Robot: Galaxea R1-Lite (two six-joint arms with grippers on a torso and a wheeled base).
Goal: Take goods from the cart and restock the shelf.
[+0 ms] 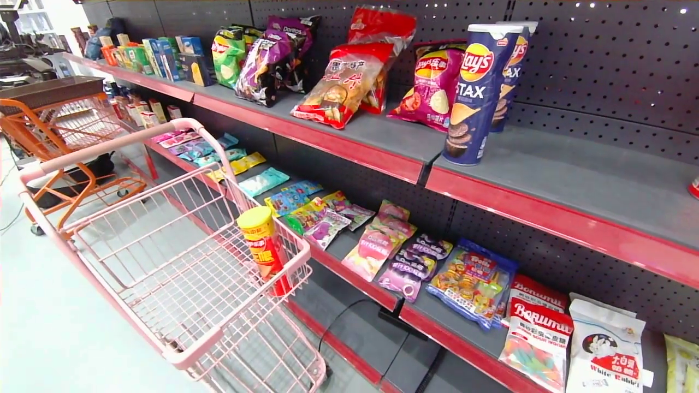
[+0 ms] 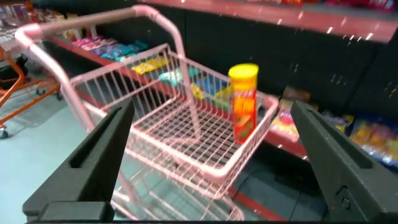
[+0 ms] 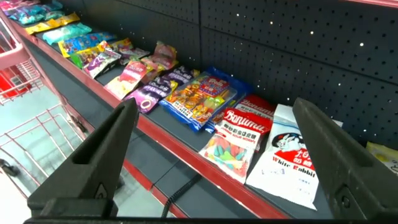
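A pink wire cart (image 1: 180,262) stands in front of the shelf. A red chip can with a yellow lid (image 1: 263,245) stands upright in the cart's corner nearest the shelf. In the left wrist view the same can (image 2: 244,102) sits in the cart basket (image 2: 186,134), some way beyond my left gripper (image 2: 211,162), which is open and holds nothing. My right gripper (image 3: 211,168) is open and empty, pointing toward the lower shelf (image 3: 180,165) with its candy bags (image 3: 202,96). On the upper shelf (image 1: 546,180) stand two dark blue chip cans (image 1: 480,93).
Chip bags (image 1: 341,82) and boxes (image 1: 158,54) line the upper shelf, with bare room right of the blue cans. Candy packets (image 1: 398,251) cover the lower shelf. An orange cart (image 1: 60,136) stands behind the pink one. A black cable (image 1: 355,316) lies on the bottom shelf.
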